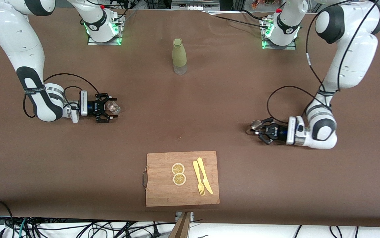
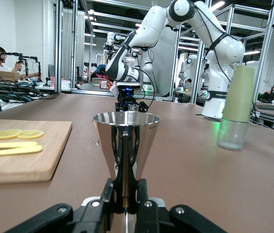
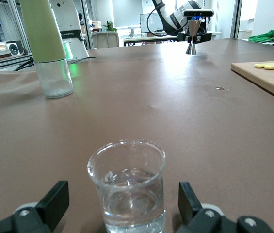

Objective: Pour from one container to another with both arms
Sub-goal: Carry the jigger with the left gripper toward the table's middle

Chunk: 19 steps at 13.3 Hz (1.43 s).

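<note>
A small clear glass [image 3: 127, 189] with a little clear liquid stands on the table toward the right arm's end. My right gripper [image 1: 112, 108] is open around it, and its fingers [image 3: 54, 200] stand well clear of the glass [image 1: 114, 107] on both sides. A steel double-cone jigger [image 2: 126, 138] is held upright above the table at the left arm's end. My left gripper [image 2: 126, 196] is shut on its narrow waist. In the front view the jigger [image 1: 253, 126] pokes out past the left gripper [image 1: 258, 129]. It also shows small in the right wrist view, jigger [image 3: 192, 36].
A tall green bottle [image 1: 179, 55] with a clear base stands midway between the arms' bases. A wooden cutting board [image 1: 161, 188] lies near the front camera, carrying two lemon slices [image 1: 178, 174] and a yellow knife and fork [image 1: 203, 180].
</note>
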Tool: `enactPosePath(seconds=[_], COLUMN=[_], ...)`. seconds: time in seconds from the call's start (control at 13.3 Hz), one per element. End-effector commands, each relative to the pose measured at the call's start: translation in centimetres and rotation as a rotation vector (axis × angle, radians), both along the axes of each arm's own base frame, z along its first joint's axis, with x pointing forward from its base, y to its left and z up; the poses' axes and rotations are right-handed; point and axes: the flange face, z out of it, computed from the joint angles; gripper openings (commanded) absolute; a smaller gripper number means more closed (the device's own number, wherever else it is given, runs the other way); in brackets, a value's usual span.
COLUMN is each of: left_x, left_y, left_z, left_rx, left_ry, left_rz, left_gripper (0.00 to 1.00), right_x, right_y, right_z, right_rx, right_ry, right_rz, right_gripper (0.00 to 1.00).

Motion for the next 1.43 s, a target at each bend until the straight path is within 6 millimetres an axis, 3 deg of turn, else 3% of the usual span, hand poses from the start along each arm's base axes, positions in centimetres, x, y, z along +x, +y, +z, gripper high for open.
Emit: enactPosePath(seconds=[0.0,0.3,0.45,0.6,0.83,0.9,1.13,1.35], left_x=[-0.1,0.0,-0.1,-0.9,-1.8,-1.4,-1.9,-2.0], left_y=[-4.8,-11.2,-13.7,-16.9,-20.2,-21.3,-24.0,-26.5], left_z=[0.2,0.8,0.8,0.0,-0.3,0.3,0.1,-0.1], left_rx=[0.002,-0.005,0.01,0.011,0.017,0.028,0.013,0.0], left_ry=[0.016,0.043,0.044,0.056,0.061,0.035,0.045,0.043], left_rz=[0.026,0.067,0.092,0.104,0.127,0.126,0.133,0.143], left_gripper=[0.0,0.0,0.0,0.0,0.0,0.0,0.0,0.0], right_x=[-0.2,-0.1,-0.2,0.0,0.1,0.1,0.2,0.6], right_y=[1.6,1.9,2.0,2.0,2.0,2.0,2.0,2.8], right_z=[0.5,0.5,0.5,0.6,0.7,0.8,0.9,1.7], right_rx=[0.03,0.034,0.04,0.042,0.045,0.046,0.045,0.06], right_ry=[-0.077,-0.078,-0.075,-0.079,-0.08,-0.08,-0.081,-0.076], right_rz=[-0.025,-0.027,-0.025,-0.024,-0.023,-0.023,-0.024,-0.016], right_gripper=[1.0,0.99,0.94,0.78,0.32,0.2,0.03,0.0])
